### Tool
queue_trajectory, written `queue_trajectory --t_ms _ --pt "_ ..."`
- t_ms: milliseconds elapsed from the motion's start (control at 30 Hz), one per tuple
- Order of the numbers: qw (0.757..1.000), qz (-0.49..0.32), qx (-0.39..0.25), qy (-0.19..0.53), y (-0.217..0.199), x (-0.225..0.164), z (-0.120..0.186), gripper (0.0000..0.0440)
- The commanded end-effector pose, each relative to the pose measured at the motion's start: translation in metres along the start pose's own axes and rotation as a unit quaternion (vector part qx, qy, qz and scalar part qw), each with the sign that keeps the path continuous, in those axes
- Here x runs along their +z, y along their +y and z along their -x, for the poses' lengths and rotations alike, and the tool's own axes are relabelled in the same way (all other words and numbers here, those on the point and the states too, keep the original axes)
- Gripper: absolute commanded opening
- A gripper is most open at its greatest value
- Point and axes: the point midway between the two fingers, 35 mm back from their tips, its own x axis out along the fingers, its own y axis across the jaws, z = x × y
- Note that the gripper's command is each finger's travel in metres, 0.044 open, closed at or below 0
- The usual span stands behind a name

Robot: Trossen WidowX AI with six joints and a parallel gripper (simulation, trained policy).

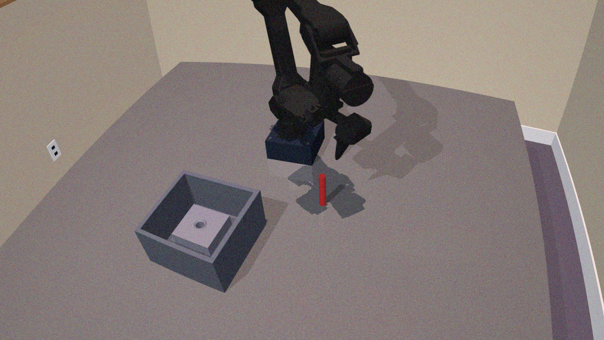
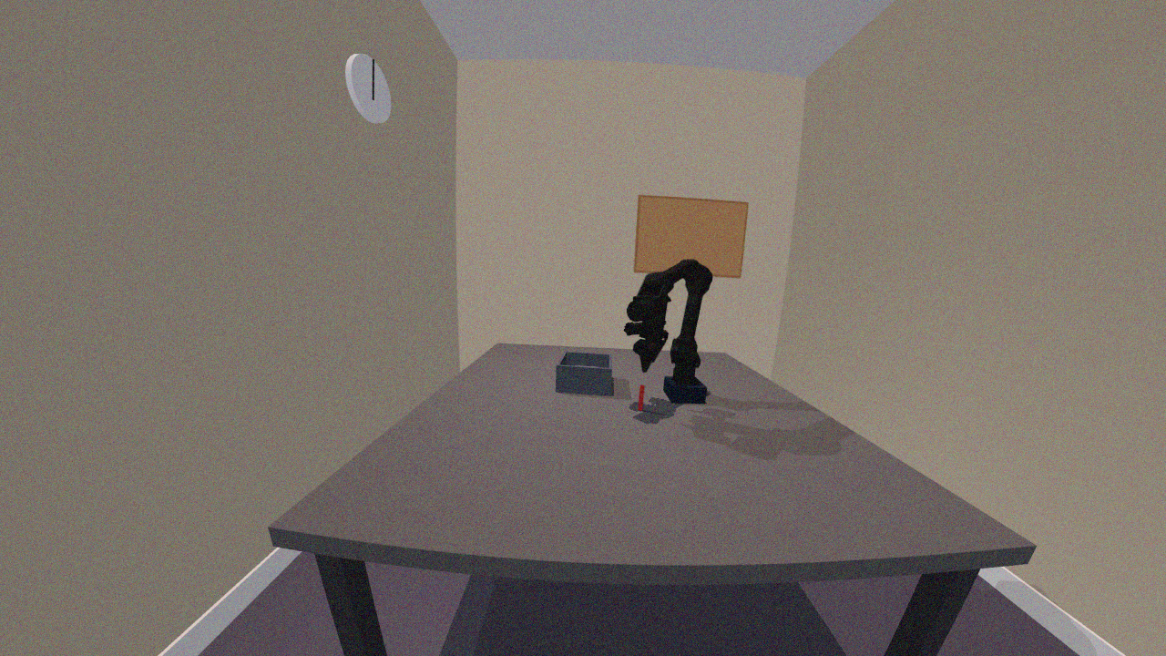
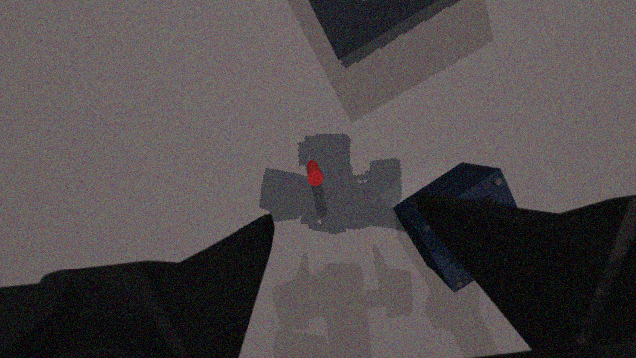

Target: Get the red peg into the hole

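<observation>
Gripper (image 1: 337,157) (image 2: 645,368) (image 3: 344,211), wide open, holding nothing; the red peg (image 1: 322,190) (image 2: 641,398) (image 3: 315,175) stands upright below it. Off-centre descent risks 1 fingertip toppling the peg.

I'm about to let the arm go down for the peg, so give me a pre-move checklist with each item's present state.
1. Gripper open, nothing between its fingers: ok.
2. Red peg standing upright on the table: ok.
3. Fingertips down around the peg: not ok, they are above it.
4. Open box upright, no lid: ok.
5. Plate hole unblocked at its mouth: ok.
6. Hole deep enough for the peg: cannot tell.
</observation>
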Motion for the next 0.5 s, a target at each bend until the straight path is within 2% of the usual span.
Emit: queue_trajectory --t_ms 0,467 --pt "0.999 -0.016 -0.025 0.015 -0.001 -0.002 -0.013 0.044" --pt "0.997 -0.043 -0.064 0.019 0.008 0.0 -0.064 0.044"
